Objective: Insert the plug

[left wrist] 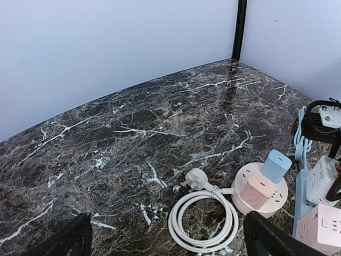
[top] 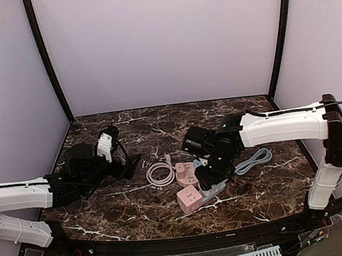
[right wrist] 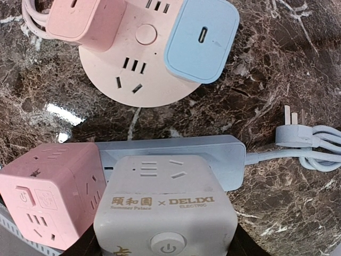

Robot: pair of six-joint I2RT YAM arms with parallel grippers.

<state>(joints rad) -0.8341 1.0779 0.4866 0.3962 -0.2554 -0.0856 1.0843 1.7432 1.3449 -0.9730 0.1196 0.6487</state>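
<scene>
— Where is the plug?
— The grey cube adaptor stands on the blue power strip, just beside the pink cube. It is about midway between the table's left and right edges, nearer the near edge. Whether its pins are fully in cannot be told.
— And the right gripper?
— It is clamped on the grey cube adaptor, a dark finger against each side.
— The left gripper?
— Its fingers are spread wide, gripping nothing, near the left edge. Its camera looks over a coiled white cable and a round pink socket.
— The strip's own plug?
— It lies flat on the marble, on the strip's right-edge side.
</scene>
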